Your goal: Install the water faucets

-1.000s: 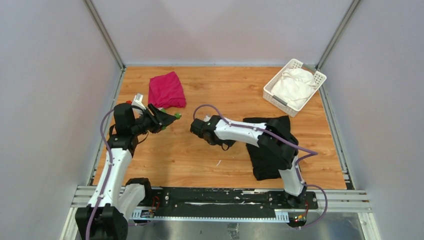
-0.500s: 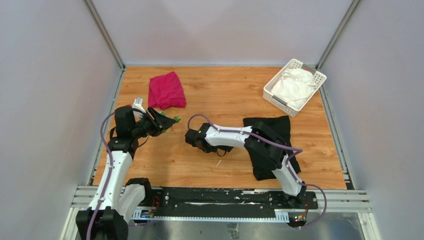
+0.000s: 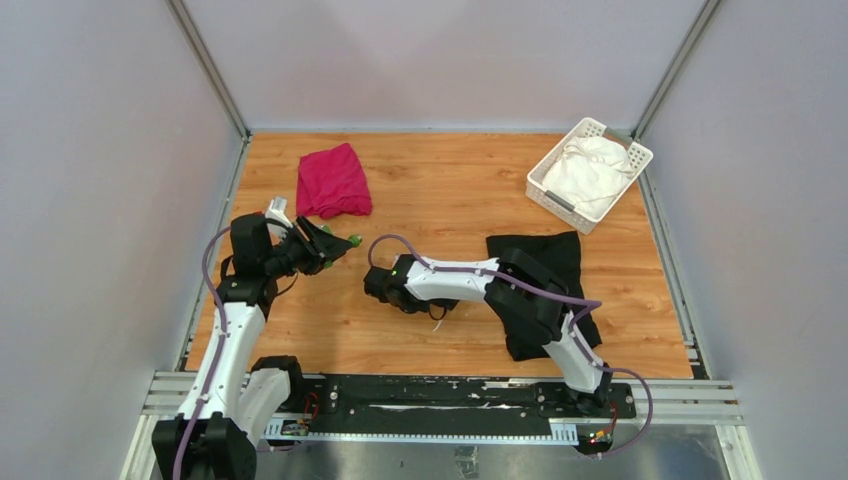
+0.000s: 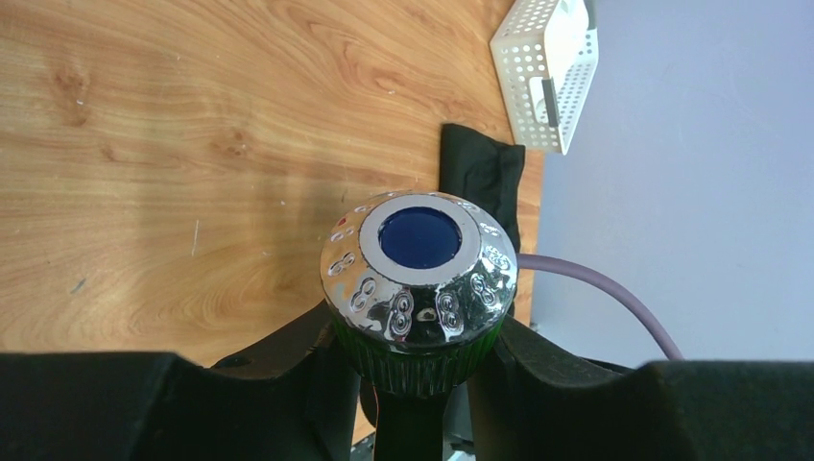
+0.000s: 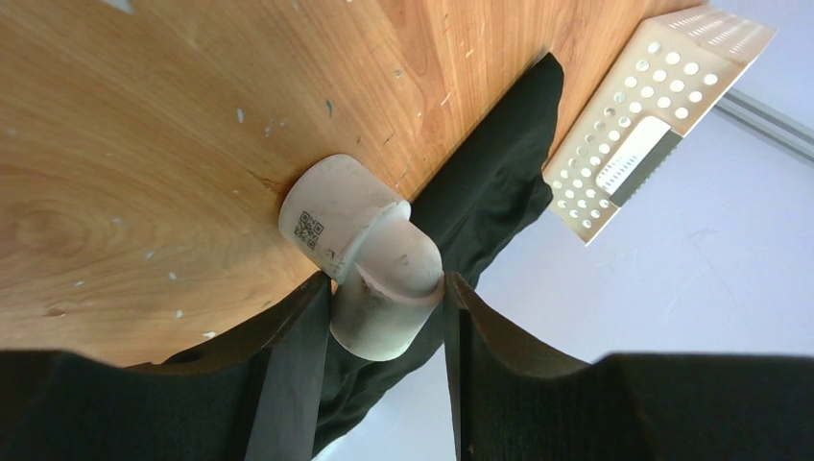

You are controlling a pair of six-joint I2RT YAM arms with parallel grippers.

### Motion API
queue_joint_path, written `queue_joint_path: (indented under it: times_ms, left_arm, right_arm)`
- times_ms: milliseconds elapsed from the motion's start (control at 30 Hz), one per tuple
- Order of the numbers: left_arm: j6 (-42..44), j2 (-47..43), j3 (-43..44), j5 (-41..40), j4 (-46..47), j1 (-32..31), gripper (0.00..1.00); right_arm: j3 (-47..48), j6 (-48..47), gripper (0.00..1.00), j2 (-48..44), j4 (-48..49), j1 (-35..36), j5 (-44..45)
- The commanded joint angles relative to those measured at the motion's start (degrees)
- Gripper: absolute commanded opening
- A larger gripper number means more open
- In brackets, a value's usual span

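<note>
My left gripper hovers above the left side of the table, shut on the green tap. In the left wrist view the tap's round chrome knob with a blue centre sits between the black fingers, its ribbed green collar clamped by them. My right gripper is low over the table's middle, pointing right, back under its own forearm. It is shut on the white pipe fitting, an elbow with a small printed code, whose far end is close to or touching the wood. The fitting is hidden in the top view.
A red cloth lies at the back left. A black cloth lies under the right arm. A white perforated basket with a white cloth in it stands at the back right. Grey walls enclose the table.
The right arm has swung left and toward the near edge, bringing its gripper lower and closer to the left gripper. The left gripper has shifted only slightly.
</note>
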Motion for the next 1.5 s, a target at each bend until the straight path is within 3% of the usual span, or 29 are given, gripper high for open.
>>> queue_joint_path:
  times_ms: [0,133,400,533,667,800,967,1267,1467]
  left_arm:
    - [0.1,-0.9,-0.6,1.2,0.8,0.3,0.00]
    - [0.6,-0.6,-0.4,1.4,0.2,0.3,0.00]
    - [0.7,-0.7,-0.1,1.5,0.1,0.3,0.00]
    - [0.8,-0.7,0.0,1.6,0.4,0.3,0.00]
    - [4.6,0.6,1.4,2.5,-1.9,0.0,0.00]
    - [17.7,4.7,8.5,-0.8,-15.5,-1.8,0.00]
    - [16.9,4.3,7.9,-0.3,-14.5,-2.2,0.00]
    - [15.7,4.4,7.1,0.7,-13.0,-2.1,0.00]
    - [15.7,4.2,7.3,0.8,-13.0,-2.1,0.00]
  right_arm:
    - [-0.5,1.3,0.43,-3.1,3.1,1.1,-4.2]
    - [-1.1,1.2,0.58,-5.6,5.1,1.1,-5.6]
    - [-1.0,1.2,0.76,-8.6,5.7,1.1,-6.6]
    - [-2.5,-0.3,0.83,-14.3,8.5,0.7,-11.9]
    - [-7.3,-7.4,0.83,-23.8,12.3,-3.0,-28.0]
    - [-11.4,-12.7,0.83,-31.7,13.3,-9.2,-41.9]
    - [-12.4,-16.0,0.85,-32.7,11.6,-17.1,-53.0]
    - [-9.2,-21.3,0.88,-23.9,13.0,-17.8,-49.8]
    - [-7.7,-22.7,0.85,-18.9,14.7,-20.4,-53.6]
